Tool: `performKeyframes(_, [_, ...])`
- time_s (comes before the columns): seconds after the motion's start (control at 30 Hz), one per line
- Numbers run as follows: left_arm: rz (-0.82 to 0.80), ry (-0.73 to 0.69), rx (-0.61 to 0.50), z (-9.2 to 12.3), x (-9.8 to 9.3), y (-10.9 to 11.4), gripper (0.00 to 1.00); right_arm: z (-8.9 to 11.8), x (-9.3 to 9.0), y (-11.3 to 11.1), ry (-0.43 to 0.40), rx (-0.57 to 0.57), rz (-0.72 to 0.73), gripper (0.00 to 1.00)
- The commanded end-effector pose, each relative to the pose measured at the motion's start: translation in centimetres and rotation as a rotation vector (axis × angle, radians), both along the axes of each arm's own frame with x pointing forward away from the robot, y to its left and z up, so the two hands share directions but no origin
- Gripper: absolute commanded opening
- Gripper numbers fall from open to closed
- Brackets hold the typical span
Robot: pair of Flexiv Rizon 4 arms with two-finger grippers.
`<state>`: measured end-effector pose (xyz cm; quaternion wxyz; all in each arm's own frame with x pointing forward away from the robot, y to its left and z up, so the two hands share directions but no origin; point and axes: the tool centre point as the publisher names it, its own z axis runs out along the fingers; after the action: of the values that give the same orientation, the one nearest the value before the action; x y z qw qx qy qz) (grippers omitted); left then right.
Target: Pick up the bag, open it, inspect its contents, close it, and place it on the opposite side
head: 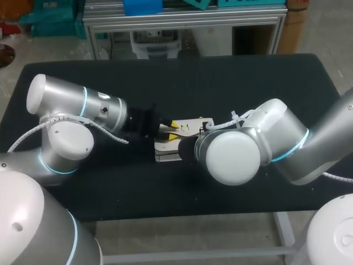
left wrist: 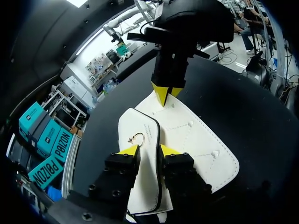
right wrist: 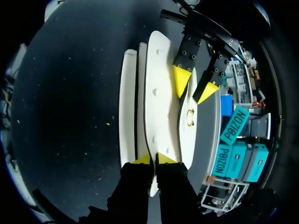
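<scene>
Two arms meet over the middle of the dark worktop (head: 220, 77), well in from every edge. Between them lies the white bag (left wrist: 191, 135). The left end effector (left wrist: 145, 150) is narrow, pinching the bag's black-edged flap (left wrist: 142, 135), and the right end effector (right wrist: 153, 158) is nearly closed, clamping the opposite edge. A small gold ring (left wrist: 138, 137) sits on the flap; the bag's inside is hidden.

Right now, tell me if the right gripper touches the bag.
Touching. The left wrist view shows the right gripper pinching the bag at its far edge.
</scene>
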<state>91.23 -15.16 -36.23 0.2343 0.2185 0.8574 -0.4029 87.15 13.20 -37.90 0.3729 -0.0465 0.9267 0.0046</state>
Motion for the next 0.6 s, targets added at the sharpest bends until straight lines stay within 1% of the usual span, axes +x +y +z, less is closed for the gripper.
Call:
performKeyframes(0.03, [0.004,-0.023,-0.042,0.9,-1.2,1.1,0.23,-0.4,-0.2,-0.3,-0.328,0.038,0.017,0.0])
performKeyframes(0.13, [0.0,-0.038,-0.046,1.1,-1.1,0.7,0.08,-0.4,-0.2,-0.3,-0.328,0.038,0.017,0.0])
performKeyframes(0.17, [-0.002,-0.041,-0.042,1.0,-0.9,0.5,0.09,-0.4,-0.2,-0.3,-0.328,0.038,0.017,0.0])
performKeyframes(0.27, [-0.007,-0.041,-0.027,0.5,-0.5,-0.1,0.16,-0.4,-0.2,-0.3,-0.328,0.038,0.017,0.0])
performKeyframes(0.4, [-0.007,-0.032,-0.011,-0.2,-0.1,-0.5,0.2,-0.4,-0.2,-0.3,-0.328,0.038,0.017,0.0])
performKeyframes(0.47, [-0.015,-0.025,-0.015,-0.3,-0.2,-0.4,0.22,-0.4,-0.2,-0.3,-0.328,0.038,0.017,0.0])
performKeyframes(0.5, [-0.017,-0.024,-0.017,-0.2,-0.3,-0.4,0.26,-0.4,-0.2,-0.3,-0.328,0.038,0.017,0.0])
performKeyframes(0.57, [-0.021,-0.025,-0.019,-0.2,-0.4,-0.4,0.32,-0.4,-0.2,-0.3,-0.328,0.038,0.017,0.0])
performKeyframes(0.6, [-0.019,-0.029,-0.017,-0.3,-0.4,-0.6,0.28,-0.4,-0.2,-0.3,-0.328,0.038,0.017,0.0])
